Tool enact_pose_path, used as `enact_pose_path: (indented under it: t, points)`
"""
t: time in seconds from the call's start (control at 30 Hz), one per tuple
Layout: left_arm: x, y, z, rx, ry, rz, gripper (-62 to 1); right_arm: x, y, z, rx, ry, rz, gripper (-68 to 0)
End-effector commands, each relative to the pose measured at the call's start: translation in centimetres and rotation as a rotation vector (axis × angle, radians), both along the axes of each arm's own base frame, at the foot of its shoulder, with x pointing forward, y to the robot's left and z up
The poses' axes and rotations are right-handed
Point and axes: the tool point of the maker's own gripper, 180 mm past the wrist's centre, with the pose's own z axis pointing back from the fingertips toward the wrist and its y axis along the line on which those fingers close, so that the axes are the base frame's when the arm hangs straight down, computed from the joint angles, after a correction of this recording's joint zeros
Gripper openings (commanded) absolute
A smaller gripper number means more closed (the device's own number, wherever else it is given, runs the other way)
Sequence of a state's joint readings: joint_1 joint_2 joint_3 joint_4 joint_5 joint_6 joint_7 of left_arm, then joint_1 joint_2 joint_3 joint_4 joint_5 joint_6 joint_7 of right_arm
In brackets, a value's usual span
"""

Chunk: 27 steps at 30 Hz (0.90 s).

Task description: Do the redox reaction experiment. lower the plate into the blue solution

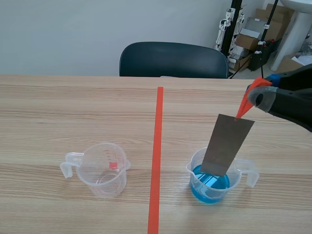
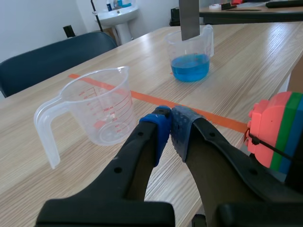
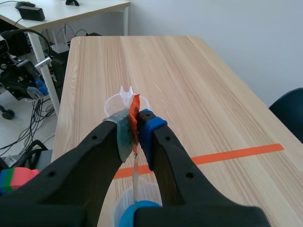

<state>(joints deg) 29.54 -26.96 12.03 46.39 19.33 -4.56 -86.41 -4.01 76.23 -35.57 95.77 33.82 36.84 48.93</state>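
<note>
Clamping the orange tab, right claw holds plate above blue solution (left claw closed).

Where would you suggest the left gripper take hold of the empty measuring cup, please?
Probably the handle, with the left gripper coming from its own side: the empty measuring cup stands upright and the handle juts out that way, a thin strip that should be easy to pinch.

From the near edge we face twelve o'clock across the worktop. Wrist cameras ride close behind the left gripper and right gripper, the left one sharing the blue-filled cup.
</note>
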Motion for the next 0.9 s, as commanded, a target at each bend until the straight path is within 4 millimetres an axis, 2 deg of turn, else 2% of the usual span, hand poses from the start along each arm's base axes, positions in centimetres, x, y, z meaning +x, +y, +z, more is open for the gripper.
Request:
enact_pose_path:
  t: [0.0,0.07,0.1,0.27,0.37,0.43,0.77,0.8,0.87]
  points:
    - [-0.1,-0.6,1.3,-0.056,-0.042,-0.008,-56.8,0.5,0.0,0.7,0.021,-0.019,-0.009,-67.1]
    - [-0.2,-1.1,1.2,-0.065,-0.042,-0.01,-55.6,0.5,0.1,0.6,0.019,-0.019,-0.009,-67.1]
    - [-0.5,-1.5,1.1,-0.062,-0.04,-0.026,-52.9,0.4,0.2,0.5,0.018,-0.02,-0.007,-67.1]
    - [-1.3,-3.1,0.8,-0.063,-0.038,-0.081,-26.5,0.4,0.3,0.3,0.015,-0.024,-0.004,-67.1]
    - [-1.1,-3.6,0.9,-0.084,-0.041,-0.066,-15.9,0.5,0.2,0.0,0.018,-0.023,-0.014,-67.1]
    - [-1.0,-3.9,1.0,-0.095,-0.043,-0.06,-14.2,0.7,0.0,-0.4,0.014,-0.021,-0.023,-67.1]
    - [0.4,-4.2,1.5,-0.127,-0.069,-0.039,-14.1,1.3,-0.5,-1.5,0.021,-0.013,-0.059,-67.2]
    - [0.5,-4.3,1.6,-0.128,-0.076,-0.04,-12.4,1.4,-0.5,-1.5,0.023,-0.013,-0.061,-67.2]
    - [0.6,-4.4,1.8,-0.131,-0.082,-0.042,-5.1,1.4,-0.5,-1.5,0.024,-0.012,-0.062,-67.2]
